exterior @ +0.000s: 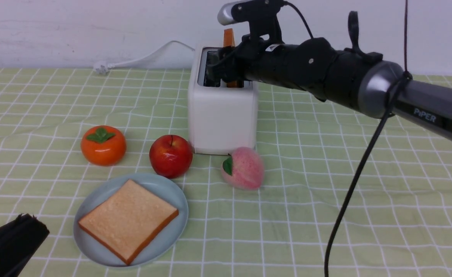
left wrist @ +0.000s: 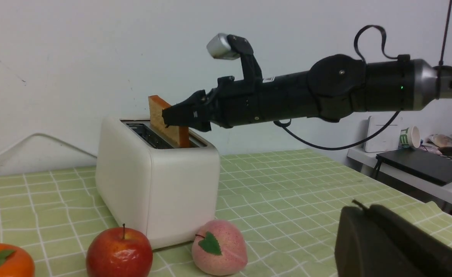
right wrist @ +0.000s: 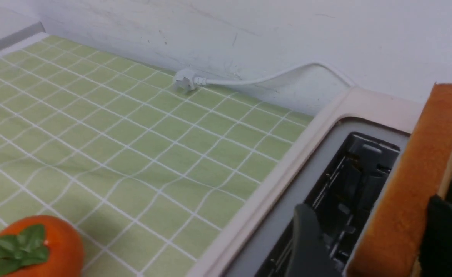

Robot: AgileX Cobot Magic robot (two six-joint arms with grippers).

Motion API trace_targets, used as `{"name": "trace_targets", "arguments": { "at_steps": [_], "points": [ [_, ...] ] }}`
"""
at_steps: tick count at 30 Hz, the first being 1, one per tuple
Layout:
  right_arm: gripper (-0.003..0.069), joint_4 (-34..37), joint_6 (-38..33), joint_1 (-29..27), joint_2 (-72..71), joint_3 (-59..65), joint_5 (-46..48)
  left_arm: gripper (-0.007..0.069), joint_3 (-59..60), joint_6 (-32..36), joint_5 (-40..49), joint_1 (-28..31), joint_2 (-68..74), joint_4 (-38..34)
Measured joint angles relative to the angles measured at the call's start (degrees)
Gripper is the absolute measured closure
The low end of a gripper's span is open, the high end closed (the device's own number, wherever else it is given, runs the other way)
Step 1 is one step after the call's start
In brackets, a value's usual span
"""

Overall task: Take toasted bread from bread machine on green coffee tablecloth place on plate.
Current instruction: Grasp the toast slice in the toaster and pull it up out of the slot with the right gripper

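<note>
Front view had the right tool (exterior: 222,71) reaching over the bread machine (exterior: 222,115), jaws spread wide with one finger either side of the upright toast slice (exterior: 229,38), which stood in the right-hand slot. In the right wrist view one finger (right wrist: 306,238) sat clear of the crust, so nothing was gripped. The other slice (exterior: 127,219) lay flat on the plate (exterior: 174,194), near the front of the green tablecloth (exterior: 326,173), right by an apple (exterior: 170,156). The left tool (exterior: 25,231) hung well above the near left corner, jaws closed, holding nothing.
</note>
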Motion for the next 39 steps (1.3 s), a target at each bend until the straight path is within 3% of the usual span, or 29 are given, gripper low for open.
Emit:
{"name": "trace_targets", "arguments": {
  "at_steps": [8, 17, 39],
  "points": [
    [0.0301, 0.0, -2.8, 0.0, 1.2, 0.0, -3.9, 0.0637, 0.0, 0.0, 0.0, 0.0, 0.0, 0.0],
    [0.0511, 0.7, -8.0, 0.0, 1.3, 0.0, -5.0, 0.0634, 0.0, 0.0, 0.0, 0.0, 0.0, 0.0],
    [0.0531, 1.0, -8.5, -0.1, -2.9, 0.0, -4.5, 0.0631, 0.0, 0.2, -0.1, 0.0, 0.0, 0.0]
  ]
}}
